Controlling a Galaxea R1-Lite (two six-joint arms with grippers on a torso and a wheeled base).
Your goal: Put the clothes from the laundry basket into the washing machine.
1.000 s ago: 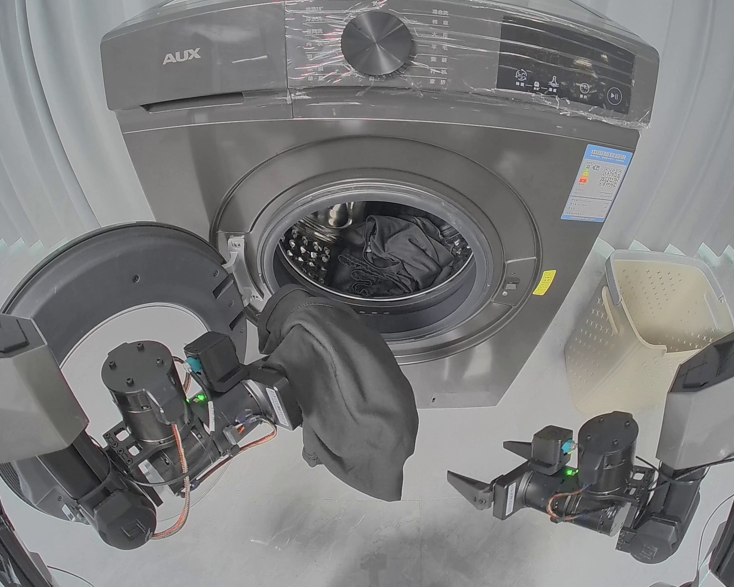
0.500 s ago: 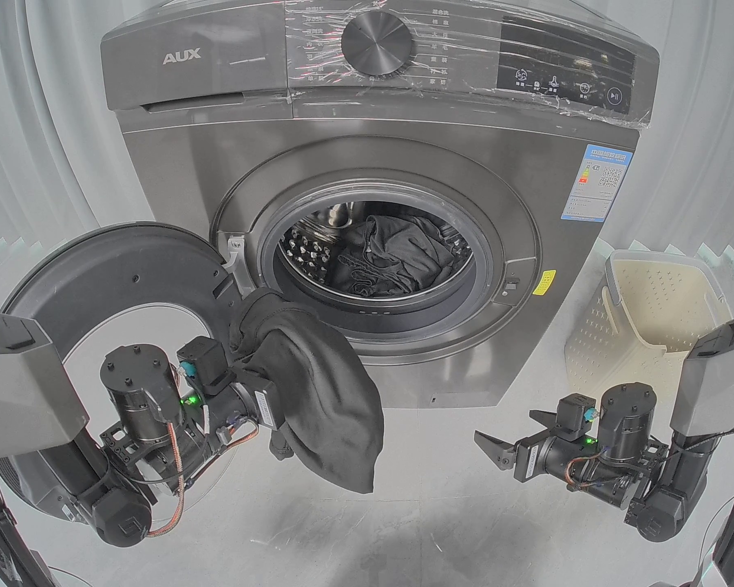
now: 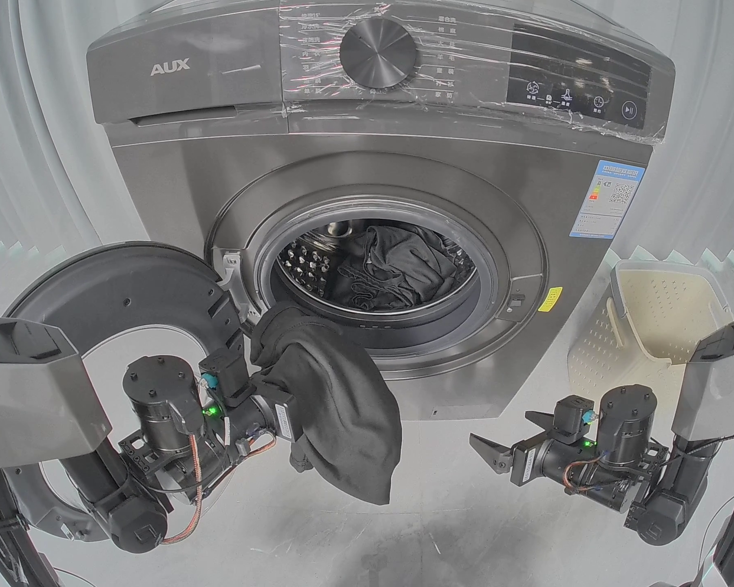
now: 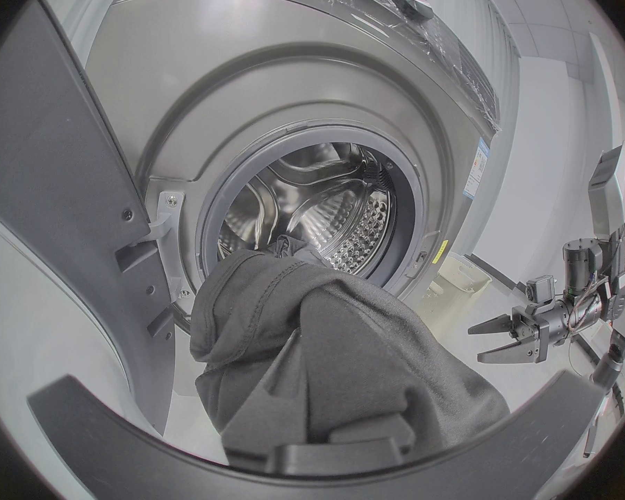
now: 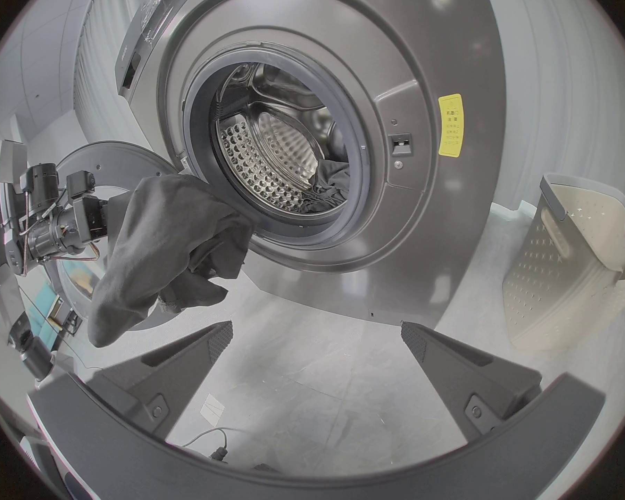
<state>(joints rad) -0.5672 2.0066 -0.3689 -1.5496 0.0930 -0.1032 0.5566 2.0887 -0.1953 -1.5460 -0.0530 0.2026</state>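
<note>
We are holding a dark grey garment point(image 3: 338, 405) in our left gripper point(image 4: 340, 449), fingers clamped on it, low at the near left of the washing machine point(image 3: 220, 165) opening, beside the open door point(image 3: 122, 287). More dark clothes point(image 3: 391, 267) are lying inside the drum. Our right gripper point(image 3: 501, 434) is hovering above the floor, fingers spread wide, left of the cream laundry basket point(image 3: 652, 319).

lab: washing machine point(image 3: 187, 165), white curtains point(image 3: 24, 124)
</note>
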